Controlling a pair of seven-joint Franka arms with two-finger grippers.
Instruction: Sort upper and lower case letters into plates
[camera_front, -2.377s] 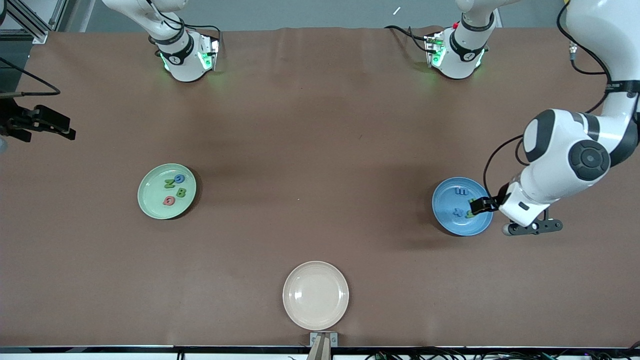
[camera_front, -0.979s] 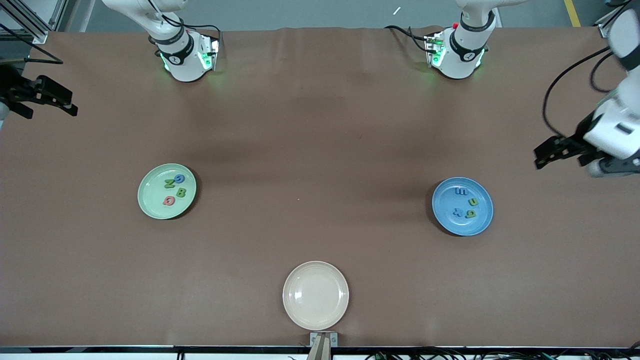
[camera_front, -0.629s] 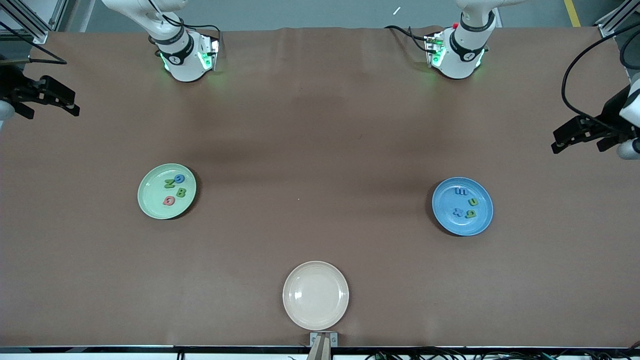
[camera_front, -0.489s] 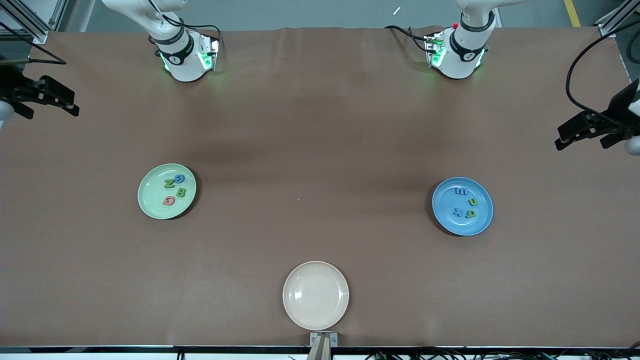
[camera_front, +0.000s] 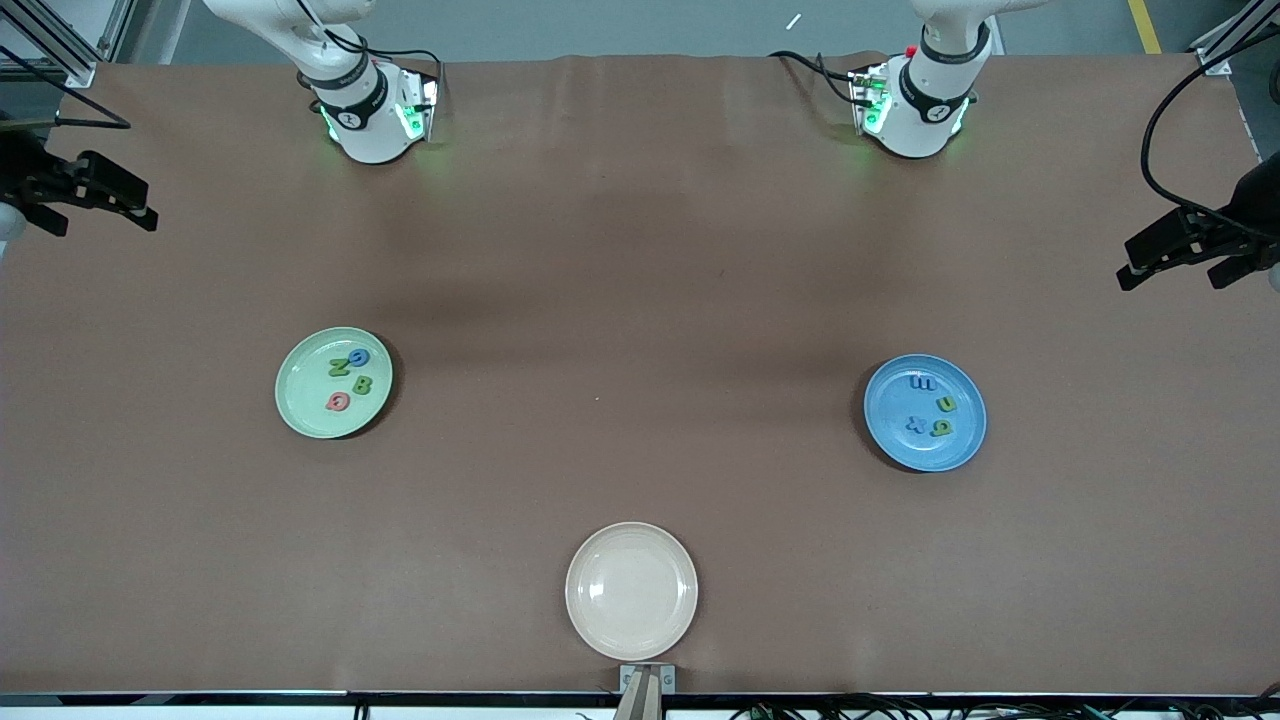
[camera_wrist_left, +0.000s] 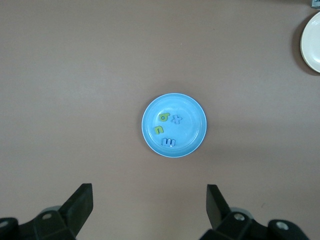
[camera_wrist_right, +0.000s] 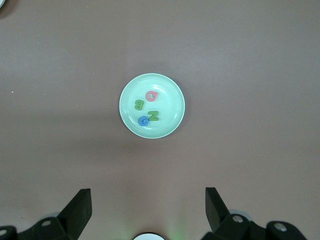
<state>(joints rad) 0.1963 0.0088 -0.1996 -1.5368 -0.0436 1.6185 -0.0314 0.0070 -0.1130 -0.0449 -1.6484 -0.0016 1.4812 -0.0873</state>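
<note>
On brown table (camera_front: 640, 300), three plates

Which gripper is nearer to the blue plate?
Left. The left gripper hangs open over the table's edge at the left arm's end, well away from the blue plate. The right gripper, also open, is at the right arm's end, past the green plate.

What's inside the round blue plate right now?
Four small letters lie in the round blue plate: two blue, two green. Nothing covers them; whatever lies beneath the plate is hidden.
</note>
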